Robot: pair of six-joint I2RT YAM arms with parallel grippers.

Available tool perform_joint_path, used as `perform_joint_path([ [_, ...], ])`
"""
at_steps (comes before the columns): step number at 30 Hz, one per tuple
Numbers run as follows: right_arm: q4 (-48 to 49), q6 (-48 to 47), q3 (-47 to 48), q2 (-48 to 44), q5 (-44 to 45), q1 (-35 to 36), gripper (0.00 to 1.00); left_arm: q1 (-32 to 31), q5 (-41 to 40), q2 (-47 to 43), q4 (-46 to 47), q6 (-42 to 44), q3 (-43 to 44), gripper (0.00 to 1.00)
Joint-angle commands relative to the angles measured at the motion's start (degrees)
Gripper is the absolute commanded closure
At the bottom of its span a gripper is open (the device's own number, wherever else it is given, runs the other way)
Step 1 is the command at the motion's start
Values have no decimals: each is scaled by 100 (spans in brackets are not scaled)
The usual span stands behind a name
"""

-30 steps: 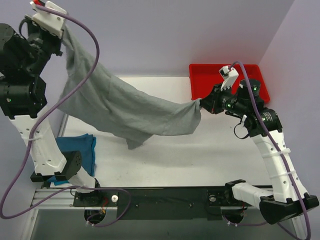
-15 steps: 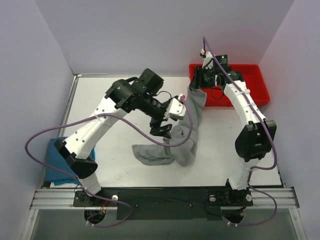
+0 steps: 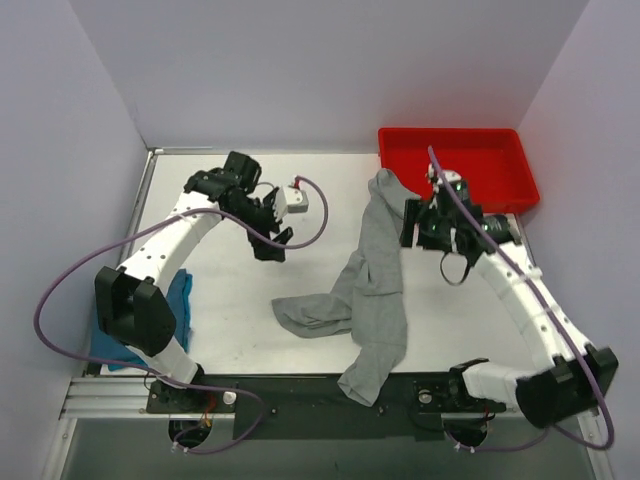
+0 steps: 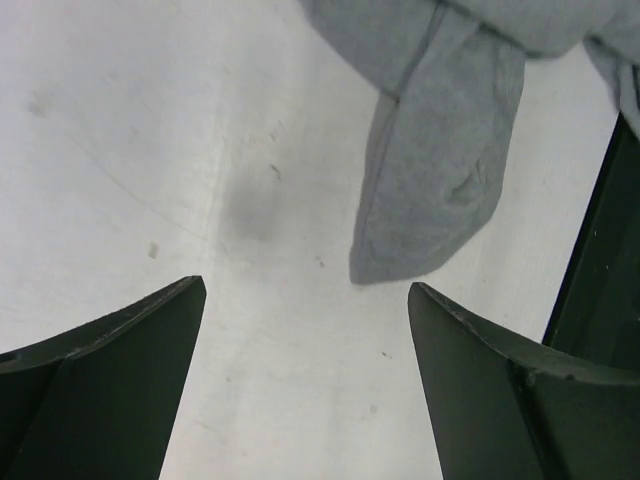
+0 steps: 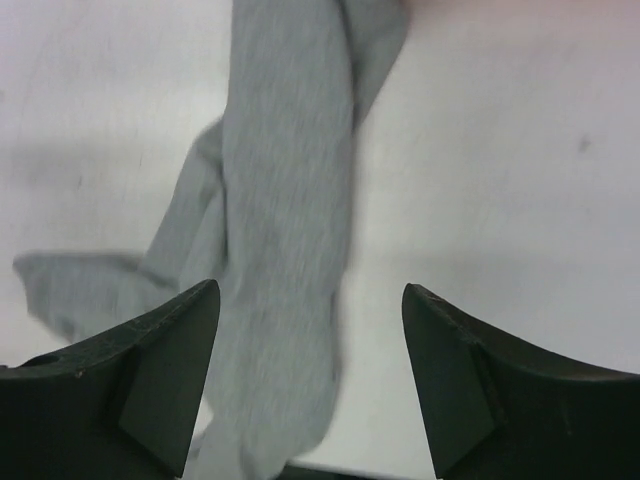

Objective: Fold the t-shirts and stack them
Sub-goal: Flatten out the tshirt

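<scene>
A grey t-shirt (image 3: 375,290) lies crumpled in a long strip on the white table, from near the red bin down to the front rail, with a bunched part (image 3: 310,315) to its left. My left gripper (image 3: 272,245) hangs open left of it, holding nothing; the left wrist view shows a shirt end (image 4: 440,150) beyond the gripper (image 4: 305,300). My right gripper (image 3: 411,225) stands open just right of the strip. In the right wrist view the shirt (image 5: 290,200) lies under and past the gripper (image 5: 310,300). A blue folded t-shirt (image 3: 181,300) sits at the left edge, partly hidden by the left arm.
A red bin (image 3: 455,160) stands at the back right corner. The shirt's near end (image 3: 362,385) drapes over the black front rail (image 3: 300,395). Walls close in on the left, back and right sides.
Both grippers opened and let go of the grey t-shirt, which dropped onto the table in a strip. Both arms came down and drew away from it.
</scene>
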Motion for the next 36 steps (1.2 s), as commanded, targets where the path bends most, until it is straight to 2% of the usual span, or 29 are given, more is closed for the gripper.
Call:
perform_joint_path([
  [1,-1273,1777,-1435,-937,615,886,33,34,-521,-447,861,-12,-1253,7],
  [3,-1494,2559,-2068,-1157,474,1387,36,43,-476,-421,1063,-231,-1613,9],
  [5,-1468,3236,-2622,-1307,324,2228,37,43,-389,-403,1273,-485,-1834,9],
  [7,-1214,3677,-3141,-1343,237,2661,38,17,-231,-395,1406,-644,-1939,9],
  [9,-496,3872,-3721,-1265,70,2759,40,-36,-160,-395,1529,-768,-1992,9],
  [11,23,3944,-4135,-1151,-62,2725,51,-115,-203,-412,1609,-812,-2045,9],
  [12,148,3918,-4207,-1098,-141,2724,64,-159,-221,-430,1609,-821,-2054,9],
  [13,210,3865,-4225,-1001,-150,2733,70,-168,-212,-447,1600,-839,-2045,9],
  [14,211,3804,-4191,-966,-168,2724,87,-168,-221,-482,1557,-856,-2019,9],
  [16,132,3401,-3858,-886,-99,2716,100,-150,-273,-526,1443,-856,-1914,9],
  [19,-17,2724,-3200,-755,-80,2419,100,-71,-458,-588,1389,-883,-1703,9],
  [21,-314,2022,-2235,-519,-212,2216,100,-36,-713,-632,1337,-787,-1475,9],
  [24,-1245,1204,37,-9,50,2171,100,-18,-1055,-667,1222,-488,-1351,9],
  [25,-1666,1045,420,45,95,2110,100,-18,-1108,-676,1222,-418,-1377,9],
  [26,-1853,782,1198,132,139,1996,100,-18,-1196,-667,1266,-312,-1395,9],
  [30,-2724,9,2732,186,-97,1671,100,-71,-1250,-579,1546,-110,-1649,14],
  [33,-3041,-213,2754,-33,-361,1363,100,-194,-1066,-299,1845,13,-1965,15],
  [36,-3120,-257,2062,-366,-423,846,100,-238,-924,175,2091,84,-2019,17],
])
